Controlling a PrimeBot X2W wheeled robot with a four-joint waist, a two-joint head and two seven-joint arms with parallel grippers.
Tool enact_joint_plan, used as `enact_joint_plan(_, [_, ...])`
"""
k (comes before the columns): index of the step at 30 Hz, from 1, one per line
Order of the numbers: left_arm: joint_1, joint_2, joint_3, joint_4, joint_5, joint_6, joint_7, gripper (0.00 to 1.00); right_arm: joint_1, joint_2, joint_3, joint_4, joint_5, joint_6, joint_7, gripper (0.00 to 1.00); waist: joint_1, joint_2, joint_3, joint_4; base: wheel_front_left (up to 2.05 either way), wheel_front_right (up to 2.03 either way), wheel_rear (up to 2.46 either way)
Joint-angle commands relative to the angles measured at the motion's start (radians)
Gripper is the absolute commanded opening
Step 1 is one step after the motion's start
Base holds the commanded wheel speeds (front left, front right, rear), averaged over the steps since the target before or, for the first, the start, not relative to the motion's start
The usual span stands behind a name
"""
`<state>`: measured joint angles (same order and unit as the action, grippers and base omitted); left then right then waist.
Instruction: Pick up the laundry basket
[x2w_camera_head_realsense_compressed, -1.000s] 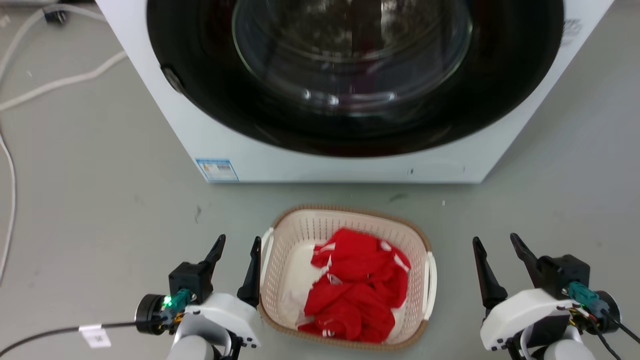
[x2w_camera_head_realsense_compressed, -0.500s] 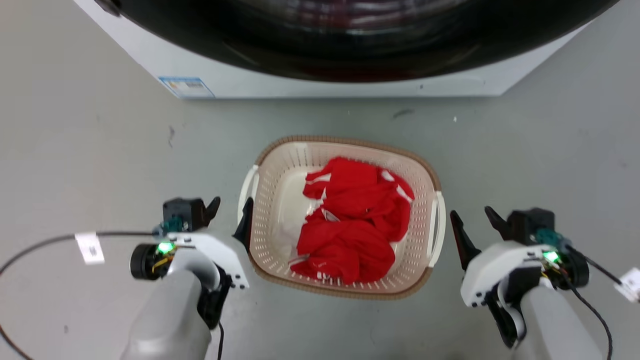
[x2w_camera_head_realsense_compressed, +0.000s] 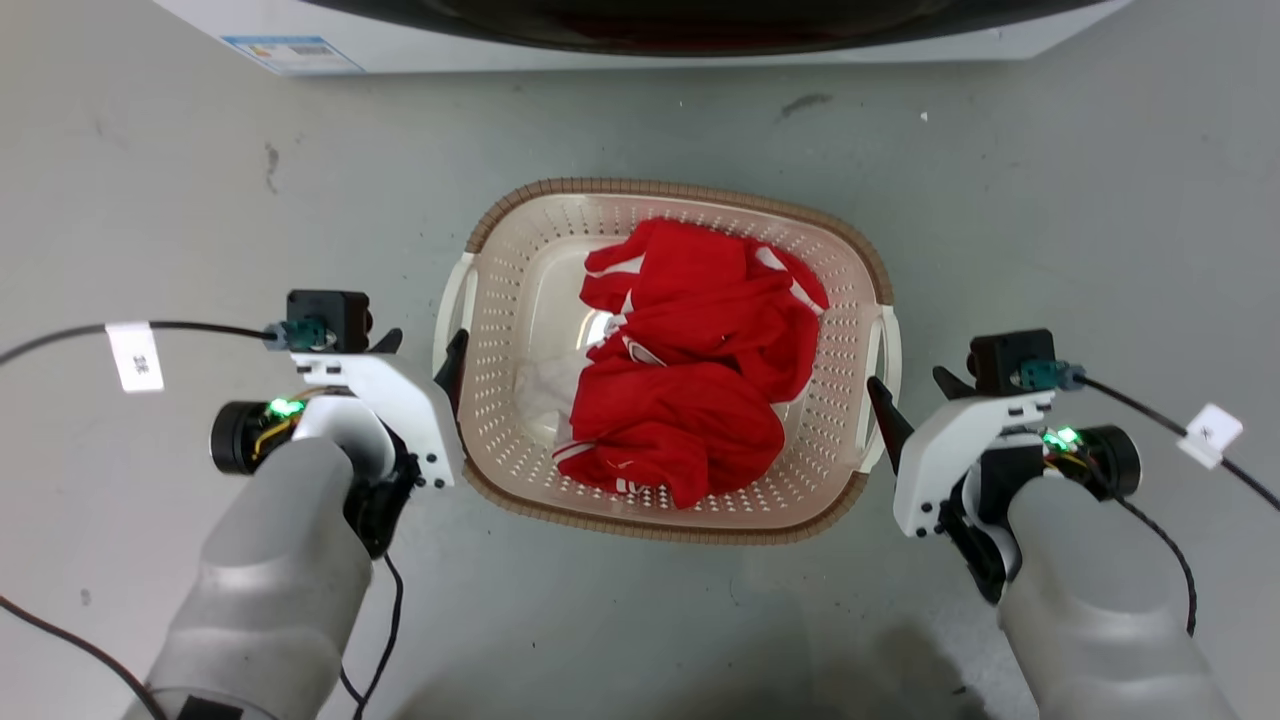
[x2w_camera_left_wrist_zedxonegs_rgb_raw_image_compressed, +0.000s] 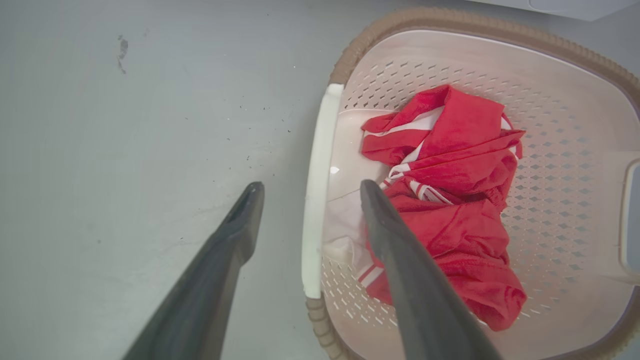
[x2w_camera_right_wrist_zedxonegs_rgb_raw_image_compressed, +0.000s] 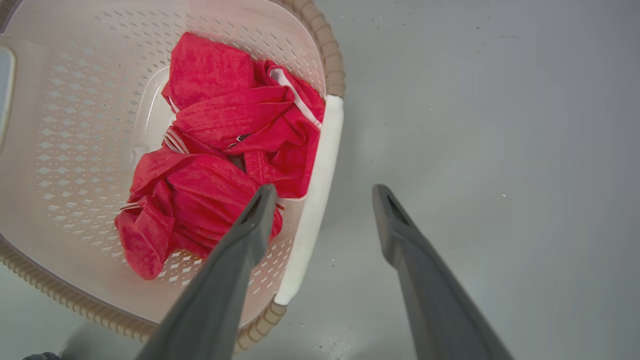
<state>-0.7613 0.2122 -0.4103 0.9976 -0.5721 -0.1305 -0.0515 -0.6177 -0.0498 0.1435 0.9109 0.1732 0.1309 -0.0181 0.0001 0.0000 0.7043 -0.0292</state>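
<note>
Beige perforated plastic laundry basket (x2w_camera_head_realsense_compressed: 650, 186) with a brown woven-look rim sits on the grey floor (x2w_camera_head_realsense_compressed: 150, 200). A crumpled red garment with white stripes (x2w_camera_head_realsense_compressed: 690, 380) lies inside the basket, and the white washing machine (x2w_camera_head_realsense_compressed: 600, 55) stands beyond it.

Left gripper (x2w_camera_left_wrist_zedxonegs_rgb_raw_image_compressed: 310, 187) is wide open and empty. Its fingers straddle the basket's white left handle (x2w_camera_left_wrist_zedxonegs_rgb_raw_image_compressed: 314, 235), one over the interior and one outside.

Right gripper (x2w_camera_right_wrist_zedxonegs_rgb_raw_image_compressed: 324, 190) is likewise spread and empty across the white right handle (x2w_camera_right_wrist_zedxonegs_rgb_raw_image_compressed: 311, 210).

Contact with the handles: cannot tell.

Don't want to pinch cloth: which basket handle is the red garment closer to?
The right handle, by the right gripper: red garment bunches beside it. The left handle has a sheer whitish cloth on the basket floor beside it.
</note>
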Motion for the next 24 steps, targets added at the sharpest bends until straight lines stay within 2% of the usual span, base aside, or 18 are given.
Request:
enact_joint_plan(1, [-0.032,0.013,-0.018,0.016,-0.016,0.000,0.003,1.00,-0.041,-0.001,0.015,0.032,0.014,0.000,0.001,1.00,-0.0001,0.0000,0.025,-0.005,0.00,0.00,0.00])
enact_joint_plan(7, [-0.105,0.033,-0.070,0.071,-0.061,0.000,0.028,1.00,-0.130,-0.001,0.068,0.126,0.054,0.000,0.014,1.00,-0.0001,0.0000,0.075,-0.009,0.00,0.00,0.00])
enact_joint_plan(15, [-0.153,0.028,-0.116,0.137,-0.107,0.000,0.051,1.00,-0.194,-0.001,0.118,0.211,0.110,0.000,0.025,1.00,-0.0001,0.0000,0.105,-0.002,0.00,0.00,0.00])
enact_joint_plan(16, [-0.157,0.027,-0.122,0.140,-0.115,0.000,0.050,0.58,-0.200,-0.001,0.126,0.217,0.119,0.000,0.024,0.47,-0.0001,0.0000,0.107,-0.002,0.00,0.00,0.00])
enact_joint_plan(17, [-0.161,0.025,-0.126,0.141,-0.125,0.000,0.047,0.11,-0.206,-0.001,0.134,0.225,0.128,0.000,0.024,0.02,-0.0001,0.0000,0.109,-0.002,0.00,0.00,0.00])
enact_joint_plan(18, [-0.164,0.021,-0.133,0.142,-0.132,0.000,0.052,0.00,-0.210,-0.001,0.143,0.230,0.137,0.000,0.026,0.00,-0.0001,0.0000,0.111,-0.002,0.00,0.00,0.00])
enact_joint_plan(24, [-0.164,0.022,-0.176,0.140,-0.176,0.001,0.053,0.00,-0.224,-0.004,0.183,0.271,0.173,0.000,0.011,0.00,-0.0001,0.0000,0.110,0.001,0.00,0.00,0.00])
